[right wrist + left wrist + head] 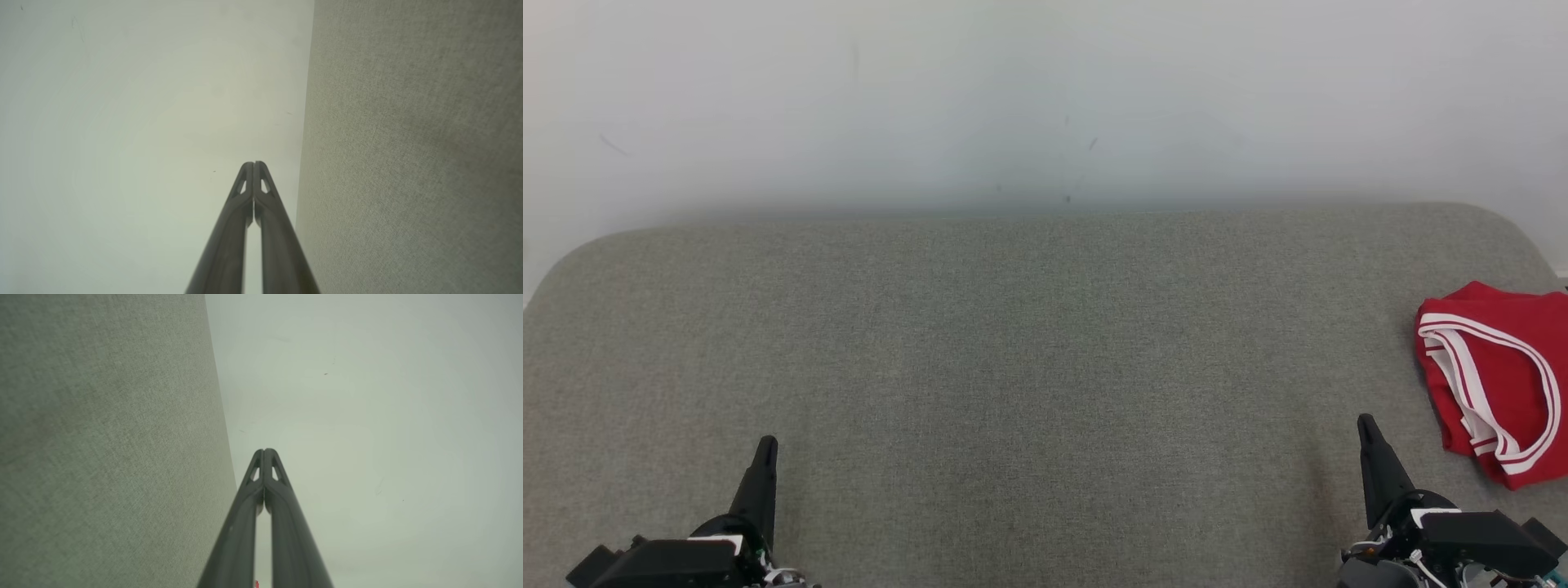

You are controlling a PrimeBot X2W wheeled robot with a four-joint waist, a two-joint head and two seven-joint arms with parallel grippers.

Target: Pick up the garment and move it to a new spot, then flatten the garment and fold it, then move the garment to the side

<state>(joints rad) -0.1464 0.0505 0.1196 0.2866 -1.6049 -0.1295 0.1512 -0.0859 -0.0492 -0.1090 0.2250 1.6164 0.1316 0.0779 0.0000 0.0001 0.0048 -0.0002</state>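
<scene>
At right edge of couch [1013, 343], red garment [1494, 376] lies folded. Left gripper [765, 445] and right gripper [1365, 425] both clenched, empty, over bare fabric.

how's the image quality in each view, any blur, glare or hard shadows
Head view: soft even light, no glare, red white-trimmed garment sharp but cropped at the right edge. Left wrist view: greenish cast, shut left gripper crisp, grey woven fabric surface softer toward the top. Right wrist view: same cast, right gripper crisp.
</scene>
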